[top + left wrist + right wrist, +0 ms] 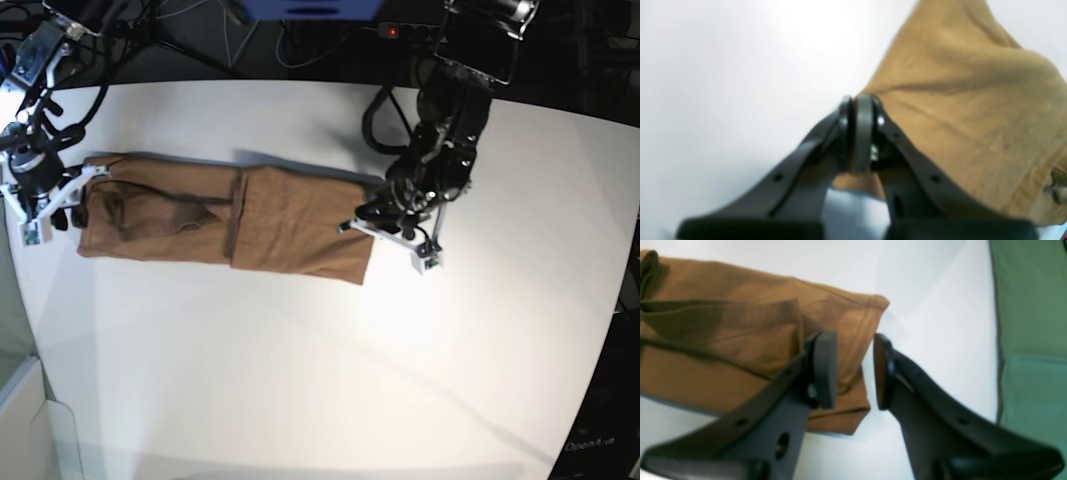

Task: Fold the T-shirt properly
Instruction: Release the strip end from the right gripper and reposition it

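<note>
The tan-brown T-shirt (230,220) lies on the white table (300,380) as a long folded strip running left to right. My left gripper (857,100) is at the strip's right end (368,214). Its pads are pressed together on a corner of the T-shirt (957,100), and cloth shows between the fingers below the pads. My right gripper (852,351) is at the strip's left end (68,198). It stands part open well above the hemmed edge of the T-shirt (740,340), which lies flat with nothing gripped.
The table's edge runs down the right of the right wrist view, with a green surface (1030,340) beyond it. Cables and dark equipment (300,30) sit behind the table's far edge. White tabletop spreads in front of the strip.
</note>
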### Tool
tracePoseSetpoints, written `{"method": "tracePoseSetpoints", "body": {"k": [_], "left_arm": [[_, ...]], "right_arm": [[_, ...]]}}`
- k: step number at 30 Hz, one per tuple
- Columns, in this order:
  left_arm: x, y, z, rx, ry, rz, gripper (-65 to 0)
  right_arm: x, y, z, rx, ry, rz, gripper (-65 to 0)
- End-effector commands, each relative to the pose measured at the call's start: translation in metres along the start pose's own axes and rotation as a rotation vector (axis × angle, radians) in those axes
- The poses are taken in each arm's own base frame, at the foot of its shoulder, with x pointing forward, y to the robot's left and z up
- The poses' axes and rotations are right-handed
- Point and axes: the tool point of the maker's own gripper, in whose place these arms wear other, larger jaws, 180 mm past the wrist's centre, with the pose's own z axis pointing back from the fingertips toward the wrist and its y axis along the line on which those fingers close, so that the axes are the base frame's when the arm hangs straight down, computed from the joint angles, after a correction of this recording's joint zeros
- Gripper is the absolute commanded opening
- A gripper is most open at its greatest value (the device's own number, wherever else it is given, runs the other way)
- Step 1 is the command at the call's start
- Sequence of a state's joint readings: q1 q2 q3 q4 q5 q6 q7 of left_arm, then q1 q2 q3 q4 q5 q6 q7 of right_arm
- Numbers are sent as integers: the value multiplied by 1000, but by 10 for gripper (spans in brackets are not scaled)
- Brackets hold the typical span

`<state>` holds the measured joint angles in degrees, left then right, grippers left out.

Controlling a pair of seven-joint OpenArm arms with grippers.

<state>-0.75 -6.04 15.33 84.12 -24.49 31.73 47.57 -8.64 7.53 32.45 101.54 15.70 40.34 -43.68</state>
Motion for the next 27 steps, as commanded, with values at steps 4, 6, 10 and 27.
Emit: {"method": "tracePoseSetpoints", "body": {"k": [4, 6, 10, 27], "left_arm": [[-48, 37, -3, 117, 169, 38, -625], [-49, 43, -3, 129, 172, 39, -625], [-45, 47, -3, 136, 164, 56, -625], [-51, 53, -2, 147, 173, 71, -626]], "right_arm": [[4, -29, 3, -39, 29, -108, -454], [-2, -43, 0, -55, 96, -135, -454], [-39, -58, -15, -30, 250, -273, -454], [-35, -22, -47, 133, 303, -260, -411]]}}
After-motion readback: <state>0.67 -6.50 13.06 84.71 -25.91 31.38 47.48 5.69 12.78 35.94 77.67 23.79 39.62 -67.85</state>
